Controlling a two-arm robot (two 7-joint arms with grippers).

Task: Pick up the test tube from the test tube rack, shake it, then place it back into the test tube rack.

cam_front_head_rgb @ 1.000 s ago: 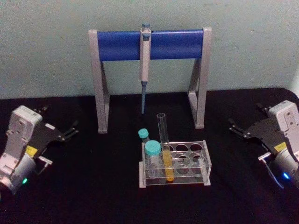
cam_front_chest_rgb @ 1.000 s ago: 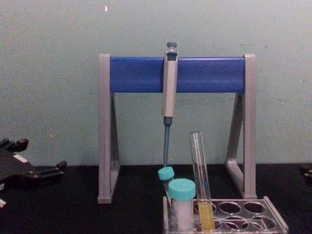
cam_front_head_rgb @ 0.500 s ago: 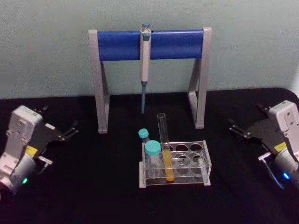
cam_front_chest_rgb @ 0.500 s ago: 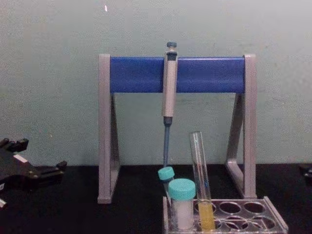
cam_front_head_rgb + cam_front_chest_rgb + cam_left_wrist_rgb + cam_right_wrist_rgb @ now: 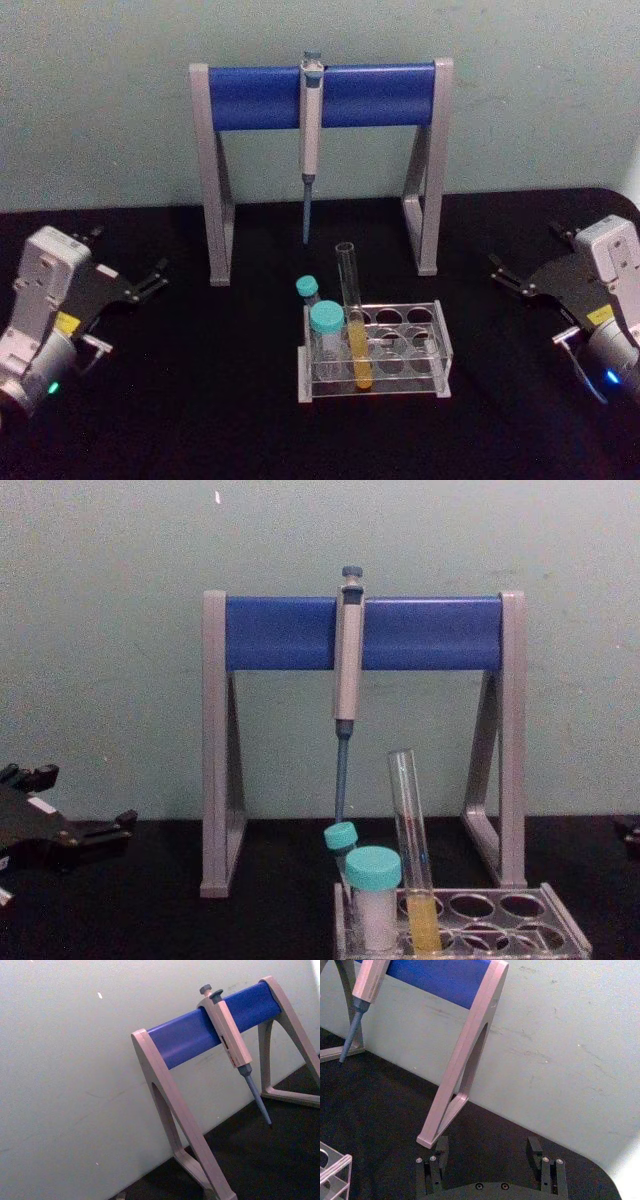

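Note:
The test tube (image 5: 353,318) (image 5: 411,850) is a tall clear glass tube with yellow-orange liquid in its lower part. It stands slightly tilted in a front hole of the low clear test tube rack (image 5: 418,352) (image 5: 515,932) at the table's middle. My left gripper (image 5: 128,250) (image 5: 85,798) rests far to the left of the rack, open and holding nothing. Far to the right, my right gripper (image 5: 525,247) (image 5: 487,1147) is also open and holds nothing. In the right wrist view a corner of the rack (image 5: 334,1169) shows.
Two teal-capped vials (image 5: 325,322) (image 5: 373,875) stand in the rack's left end, beside the tube. Behind the rack is a tall grey-and-blue pipette stand (image 5: 320,95) (image 5: 420,632) (image 5: 200,1035) with a pipette (image 5: 310,130) (image 5: 235,1050) hanging from it. The table is black.

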